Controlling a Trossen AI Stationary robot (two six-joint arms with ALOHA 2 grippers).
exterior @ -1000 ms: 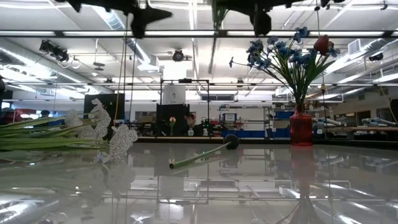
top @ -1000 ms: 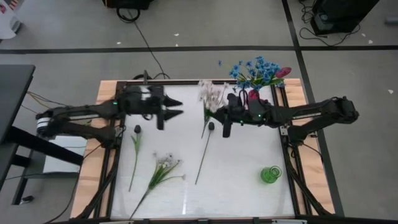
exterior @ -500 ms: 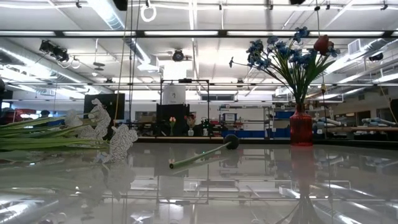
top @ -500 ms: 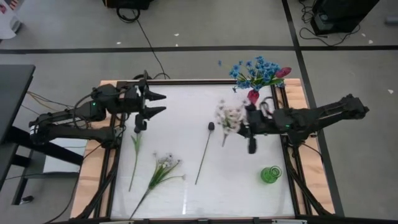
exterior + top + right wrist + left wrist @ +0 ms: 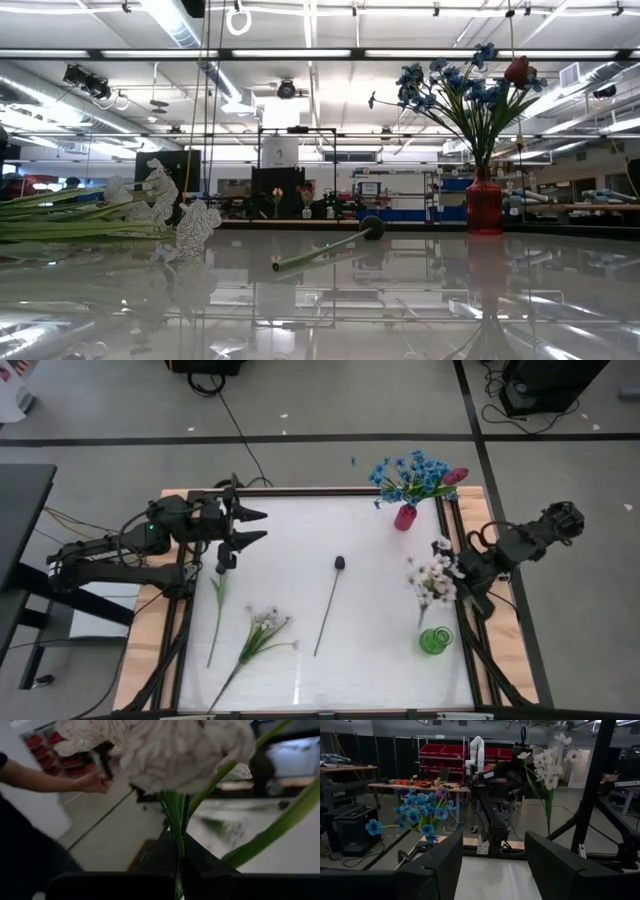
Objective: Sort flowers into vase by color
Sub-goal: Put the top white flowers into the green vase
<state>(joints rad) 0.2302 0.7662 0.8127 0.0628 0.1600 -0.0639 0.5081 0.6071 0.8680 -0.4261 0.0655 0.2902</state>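
My right gripper point(image 5: 458, 582) is shut on a white-cluster flower point(image 5: 431, 576) and holds it in the air near the table's right edge, just far of the green vase point(image 5: 435, 641). My left gripper point(image 5: 262, 526) is open and high over the far left corner. The red vase point(image 5: 405, 517) holds blue clusters point(image 5: 408, 472) and a red-pink bud point(image 5: 456, 476). Lying flat on the table are two dark-bud flowers point(image 5: 338, 563) point(image 5: 221, 567) and a white cluster point(image 5: 265, 622). The low view shows neither gripper. My right gripper pinches the white flower's green stems point(image 5: 176, 851) between its two fingers, a little below the white cluster point(image 5: 185, 750). The flower is lifted clear of the table. Its cluster and a long green leaf point(image 5: 280, 825) reach out past the fingertips.
A black frame rail point(image 5: 462, 610) runs along the table's right side, close to the green vase. A person's hand point(image 5: 95, 782) shows in the room beyond the table. The middle of the white table top point(image 5: 380, 620) is bare between the lying flowers and the green vase.
My right gripper has carried the white flower from the table's far middle toward the right and near edges, to beside the green vase. My left gripper drew back toward the left edge, then stayed still. Both grippers have left the low view.
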